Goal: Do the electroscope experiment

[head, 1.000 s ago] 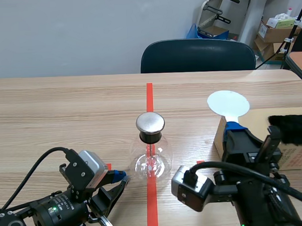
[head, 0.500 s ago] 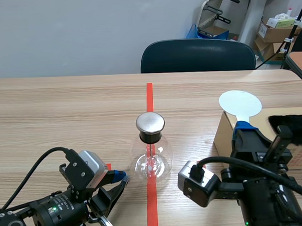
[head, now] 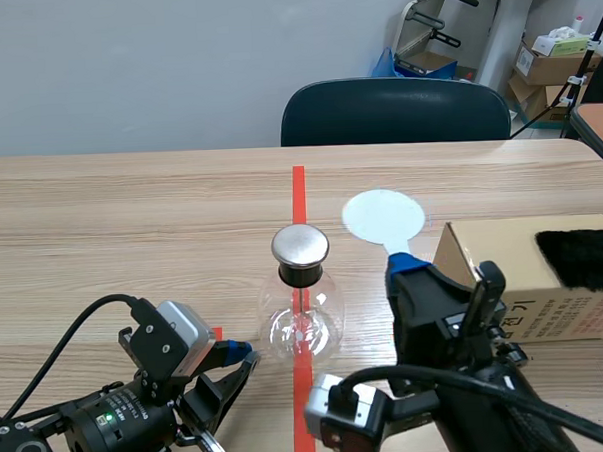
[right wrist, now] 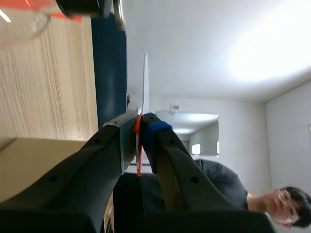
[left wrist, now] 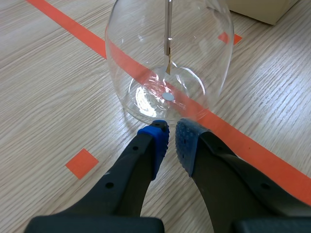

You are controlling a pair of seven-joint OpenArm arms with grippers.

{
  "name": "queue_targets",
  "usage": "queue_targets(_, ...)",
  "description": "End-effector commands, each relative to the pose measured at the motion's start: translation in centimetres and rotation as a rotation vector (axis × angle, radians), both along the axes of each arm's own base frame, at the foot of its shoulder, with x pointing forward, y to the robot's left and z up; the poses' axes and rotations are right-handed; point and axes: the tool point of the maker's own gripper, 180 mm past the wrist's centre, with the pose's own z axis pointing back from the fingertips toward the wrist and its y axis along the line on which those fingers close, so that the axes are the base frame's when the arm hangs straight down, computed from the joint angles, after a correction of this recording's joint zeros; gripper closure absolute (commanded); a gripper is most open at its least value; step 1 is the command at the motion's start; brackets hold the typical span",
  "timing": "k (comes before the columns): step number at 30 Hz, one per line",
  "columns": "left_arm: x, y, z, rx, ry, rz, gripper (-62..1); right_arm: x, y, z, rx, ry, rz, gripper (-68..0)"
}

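My R gripper (right wrist: 140, 130) pinched the white disc (head: 383, 216) center-right in frame, near the electroscope (head: 303, 316); L gripper (left wrist: 171, 138) closed, empty, at its base.

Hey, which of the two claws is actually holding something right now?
The right claw, clamped on the white disc paddle; the left claw holds nothing.

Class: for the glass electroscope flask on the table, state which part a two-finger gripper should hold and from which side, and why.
Probably the black neck below the metal cap, approached level from the left: it is narrow and upright, while the glass bulb is wide, round and smooth, and the pale disc sits to its right.
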Motion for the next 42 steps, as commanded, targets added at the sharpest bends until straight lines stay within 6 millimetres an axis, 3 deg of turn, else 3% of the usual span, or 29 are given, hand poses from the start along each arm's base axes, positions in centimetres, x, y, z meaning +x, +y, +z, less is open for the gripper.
queue_targets(1,-0.1,-0.4,0.5,-0.024,-0.01,-0.005,-8.5,0.1,0.5,1.1,0.012,-0.035,0.031,-0.9)
queue_targets(8,-0.1,-0.4,0.5,-0.024,-0.01,-0.005,-8.5,-1.1,2.8,1.0,0.005,-0.03,0.175,-0.9)
queue_targets(16,-0.1,-0.4,0.5,-0.024,-0.01,-0.005,-8.5,-1.9,4.1,0.9,0.001,-0.027,0.261,-0.9)
queue_targets(42,-0.1,-0.4,0.5,-0.024,-0.009,-0.005,-8.5,-2.0,4.2,0.9,0.001,-0.027,0.268,-0.9)
